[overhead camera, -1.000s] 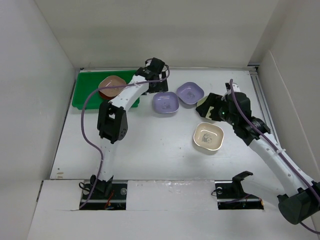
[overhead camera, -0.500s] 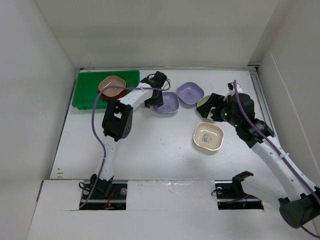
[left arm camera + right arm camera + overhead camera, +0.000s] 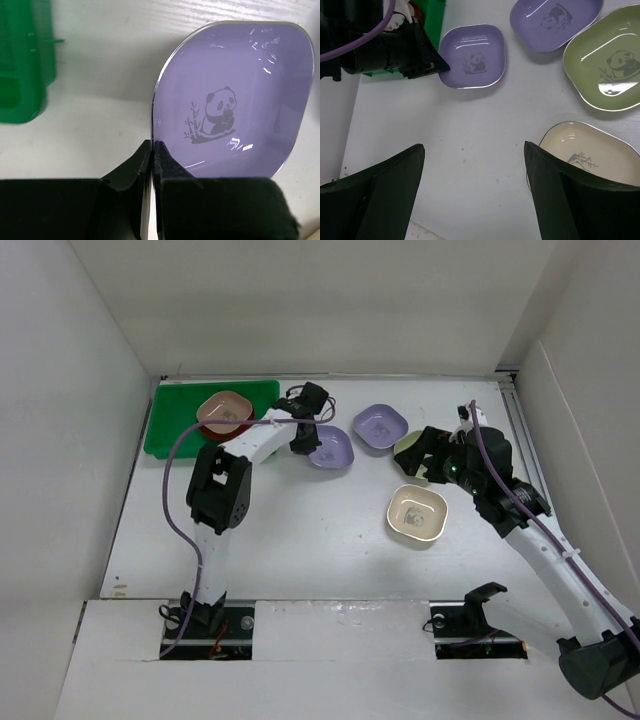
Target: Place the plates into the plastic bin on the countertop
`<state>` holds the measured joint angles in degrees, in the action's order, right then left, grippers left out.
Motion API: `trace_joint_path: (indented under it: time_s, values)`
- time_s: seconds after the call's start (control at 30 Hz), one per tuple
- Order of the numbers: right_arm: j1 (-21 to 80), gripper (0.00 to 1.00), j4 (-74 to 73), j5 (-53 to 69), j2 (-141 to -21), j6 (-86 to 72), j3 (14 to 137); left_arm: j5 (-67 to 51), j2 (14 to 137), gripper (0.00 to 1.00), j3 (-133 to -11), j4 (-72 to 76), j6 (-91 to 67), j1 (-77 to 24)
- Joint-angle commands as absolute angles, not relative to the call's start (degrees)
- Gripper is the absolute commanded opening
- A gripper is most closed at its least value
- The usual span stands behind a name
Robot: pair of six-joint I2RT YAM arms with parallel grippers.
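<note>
White countertop [image 3: 300, 540], matte, enclosed by white walls. Upper left: green plastic bin [image 3: 168, 430], low-walled, holding the tan plate [image 3: 224, 410]. Centre: left gripper [image 3: 154, 149] pinched on the rim of the glossy rounded-square lavender plate [image 3: 230, 100]; second lavender plate [image 3: 380, 426] near. Right: pale green plate [image 3: 605, 65], cream plate [image 3: 590, 150]; right gripper [image 3: 473, 145] spread wide, empty.

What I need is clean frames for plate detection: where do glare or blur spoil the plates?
Left wrist: white glare streaks on the lavender plate, green bin soft at the frame edge. Right wrist: a bright reflection on the pale green plate. Top external: even light, faint shadows, no strong glare.
</note>
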<state>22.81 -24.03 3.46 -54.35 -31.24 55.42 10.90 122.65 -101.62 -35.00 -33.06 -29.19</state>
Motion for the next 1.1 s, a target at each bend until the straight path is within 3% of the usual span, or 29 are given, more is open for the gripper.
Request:
trace_joint_path:
  time_s: [0.0,0.13,0.33,0.7,0.83,1.07]
  values:
    - [22.32,0.86,-23.29,4.57,-53.35,-30.50,56.78,14.24,114.54,0.00,-100.89,-39.37,-33.05,-29.44]
    - [22.32,0.86,-22.15,4.57,-53.35,-31.03,57.30,14.24,111.09,0.00,-106.60,-41.12,-31.12,-29.44]
    - [23.38,0.86,-20.75,5.19,-55.19,-31.03,57.83,13.37,114.77,0.00,-119.25,-45.08,-32.34,-21.02]
    - [23.38,0.86,-16.44,7.82,-58.97,-31.03,52.47,7.92,118.81,0.00,-122.68,-39.53,-36.20,-2.65]
    - [23.38,0.86,-15.91,9.14,-60.20,-30.50,52.47,0.64,119.36,0.00,-120.51,-36.57,-37.78,4.81]
    - [23.38,0.86,-15.38,9.67,-60.73,-30.50,52.47,-0.97,122.78,0.00,-120.32,-34.98,-38.32,6.15]
